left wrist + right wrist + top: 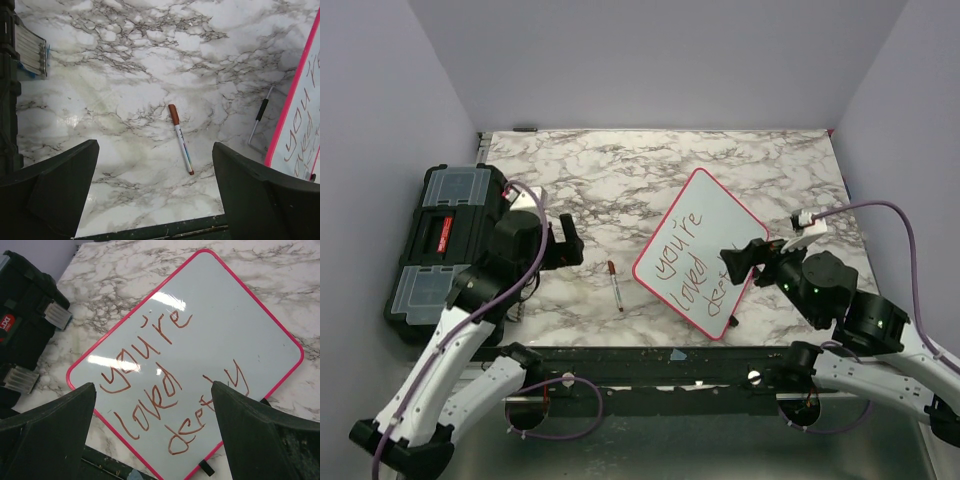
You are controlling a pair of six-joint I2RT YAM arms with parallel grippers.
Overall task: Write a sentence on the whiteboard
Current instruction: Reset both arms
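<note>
- Two claws, both spread wide & holding nothing: left claw (pixel 566 243) above bare marble, right claw (pixel 744 262) at the right-hand edge of the whiteboard (pixel 705 245).
- Whiteboard lies flat on the worktop (pixel 620 180), right of centre, turned cornerwise. Its long axis runs far-right to near-left, and the red-brown writing ("you're loved deeply", as we read it) follows that axis.
- Key relation, as we judge it: board sits just ahead of & below the right claw and well apart from the left one, so the right arm is nearer.
- The marker (pixel 616 286) lies loose between left claw and the board's left corner, nearer the left arm, long axis approx. pointing away from the bases.
- Sentence looks finished to us; any more pen work would suit the left arm.
- Views: right wrist cam gives the words legibly, w/ the toolbox (pixel 25 305) beyond. Left wrist cam and top cam both show the marker's dark-red end lying farther from the claw; whether that's a cap, we can't tell.
</note>
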